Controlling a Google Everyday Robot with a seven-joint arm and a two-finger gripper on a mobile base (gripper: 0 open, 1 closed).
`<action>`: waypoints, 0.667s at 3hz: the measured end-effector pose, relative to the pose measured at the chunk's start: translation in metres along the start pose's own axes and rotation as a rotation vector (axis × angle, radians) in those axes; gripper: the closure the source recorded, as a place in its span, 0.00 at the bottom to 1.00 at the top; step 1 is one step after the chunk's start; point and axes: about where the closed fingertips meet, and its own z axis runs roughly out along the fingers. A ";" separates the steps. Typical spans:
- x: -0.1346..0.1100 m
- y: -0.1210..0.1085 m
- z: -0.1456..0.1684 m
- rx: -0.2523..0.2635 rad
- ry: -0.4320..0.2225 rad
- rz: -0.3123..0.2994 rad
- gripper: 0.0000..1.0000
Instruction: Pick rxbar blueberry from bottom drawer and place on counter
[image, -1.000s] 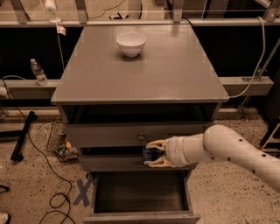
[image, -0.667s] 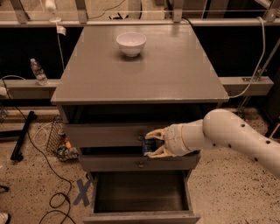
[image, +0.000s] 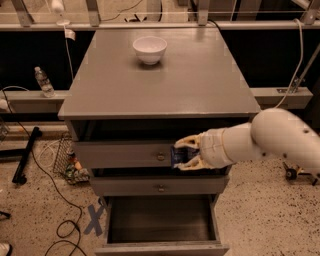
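My gripper (image: 181, 154) is shut on the rxbar blueberry (image: 178, 155), a small dark navy bar held between the pale fingers in front of the top drawer's face. The white arm reaches in from the right. The bottom drawer (image: 161, 220) is pulled open below, its dark interior showing nothing inside. The counter (image: 165, 85) is the glossy grey top of the cabinet, above and behind the gripper.
A white bowl (image: 150, 49) stands at the back middle of the counter. Two shallower knobbed drawers (image: 160, 187) are closed. A water bottle (image: 44, 82) stands on a ledge at left. Cables and a wire basket (image: 65, 160) lie on the floor at left.
The gripper has risen with the bar from the middle drawer's level to the top drawer's face, and moved slightly right.
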 end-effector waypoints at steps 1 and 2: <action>-0.010 -0.021 -0.041 0.023 0.022 -0.047 1.00; -0.013 -0.050 -0.081 0.038 0.070 -0.085 1.00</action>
